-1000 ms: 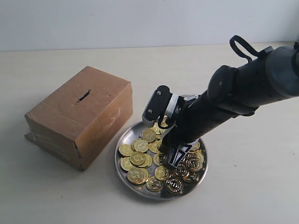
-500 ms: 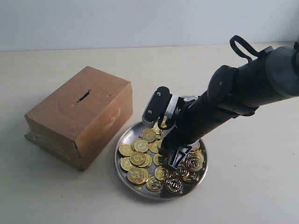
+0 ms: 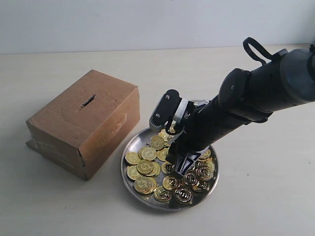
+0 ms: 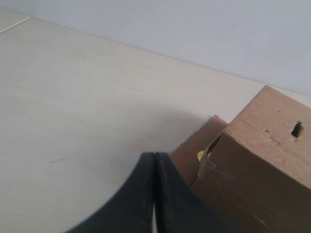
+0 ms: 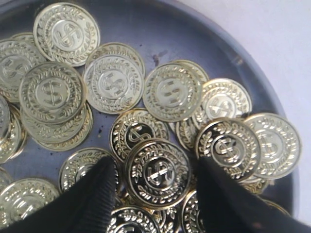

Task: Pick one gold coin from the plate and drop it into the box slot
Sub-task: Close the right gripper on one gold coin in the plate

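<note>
The silver plate lies right of the brown cardboard box and holds several gold coins. A dark slot is cut in the box top, also seen as the slot in the left wrist view. My right gripper reaches down into the plate, open, its fingers straddling one gold coin that lies flat on others. My left gripper is shut and empty, well above the table beside the box.
The pale tabletop surrounds box and plate. A pale wall runs along the back edge. The right arm's dark forearm slants over the plate from the right.
The right gripper has stayed at the same height among the coins and its jaws have spread a little wider. Box, plate and left gripper have not moved.
</note>
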